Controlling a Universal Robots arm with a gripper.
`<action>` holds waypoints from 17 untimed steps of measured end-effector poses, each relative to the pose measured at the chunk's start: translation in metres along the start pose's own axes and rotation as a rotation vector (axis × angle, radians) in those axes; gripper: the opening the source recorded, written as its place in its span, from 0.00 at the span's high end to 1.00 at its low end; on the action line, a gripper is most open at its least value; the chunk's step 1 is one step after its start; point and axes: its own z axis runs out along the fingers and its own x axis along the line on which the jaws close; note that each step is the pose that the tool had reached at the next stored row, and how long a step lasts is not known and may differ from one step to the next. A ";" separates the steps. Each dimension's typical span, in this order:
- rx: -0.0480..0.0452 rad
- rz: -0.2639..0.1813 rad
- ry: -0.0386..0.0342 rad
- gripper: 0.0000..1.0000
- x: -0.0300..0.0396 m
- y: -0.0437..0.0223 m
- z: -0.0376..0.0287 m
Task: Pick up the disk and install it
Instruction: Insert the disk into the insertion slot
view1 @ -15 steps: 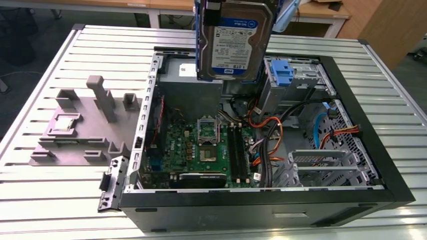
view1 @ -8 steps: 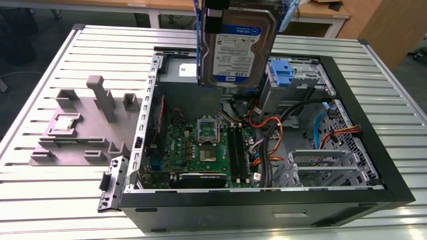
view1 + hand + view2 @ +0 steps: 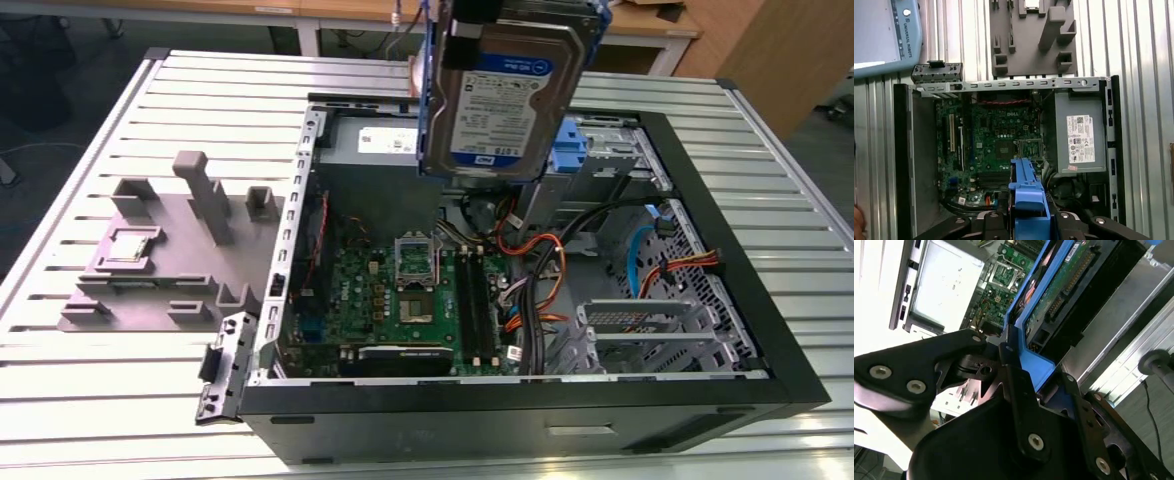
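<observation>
One drive, the disk (image 3: pixel 505 95), is hanging on edge above the open PC case (image 3: pixel 534 425), clear of its rim, label side facing the exterior view. It's hovering roughly over the middle of the interior. The gripper (image 3: pixel 1029 218) is clamping the disk's blue carrier by one end, claw closed tight on the plastic in both wrist views. Nothing else is supporting the drive.

Risks, as I'm judging them: the hold is sitting on flexible plastic, not the metal body. A jolt or a skewed entry could be twisting the drive loose & dropping it onto the motherboard (image 3: pixel 407 300) inside the case.

Orange & black cables (image 3: pixel 541 255) are looping across the case's middle, between the board & the metal drive cage (image 3: pixel 654 330). They're looking likely to snag a carrier corner.

Also inside: a grey power supply (image 3: pixel 1080 132) w/ a white sticker, and a blue bracket (image 3: pixel 571 140) at the case's far wall, partly hidden by the disk. Outside the case, a grey fixture plate (image 3: pixel 160 260) is lying just beside its open flank on the slatted table (image 3: pixel 80 400).
</observation>
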 end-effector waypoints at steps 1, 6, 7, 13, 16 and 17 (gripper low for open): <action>-0.0034 0.000 0.0002 0.63 -0.0003 -0.0036 0.0000; -0.0071 0.000 0.0005 0.63 0.0010 -0.0097 0.0005; -0.0071 0.000 0.0005 0.63 0.0027 -0.0100 0.0007; -0.0071 0.000 0.0006 0.63 0.0182 -0.0122 0.0027; -0.0070 0.000 0.0003 0.63 0.0261 -0.0144 0.0048; -0.0071 0.000 0.0005 0.63 0.0279 -0.0157 0.0051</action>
